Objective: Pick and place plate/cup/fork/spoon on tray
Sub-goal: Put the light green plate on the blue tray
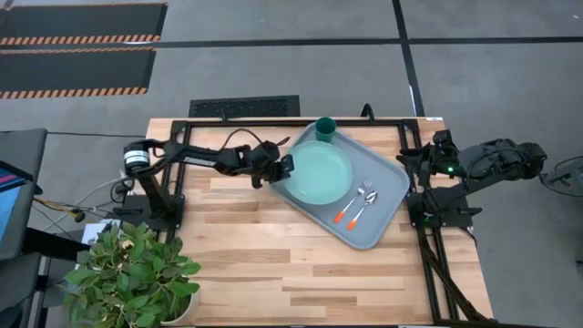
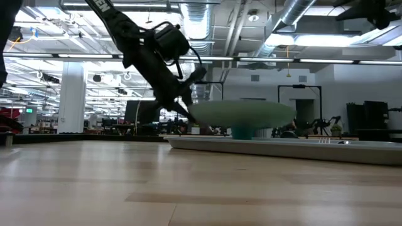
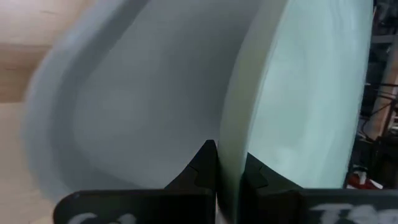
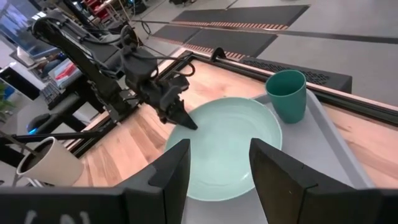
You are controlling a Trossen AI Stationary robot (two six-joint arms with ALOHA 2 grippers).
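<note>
even bright overhead light, soft shadows; the left wrist view is blurred.

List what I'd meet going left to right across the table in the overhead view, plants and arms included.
Potted plant → left pincer, shut on the plate's rim → plate, held above the tray → fork → spoon, both on the tray → right pincer, open beside the tray. The cup is left out: it sits above the plate.

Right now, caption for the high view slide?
Left gripper shut on the plate rim over the tray; right gripper parked open.
</note>
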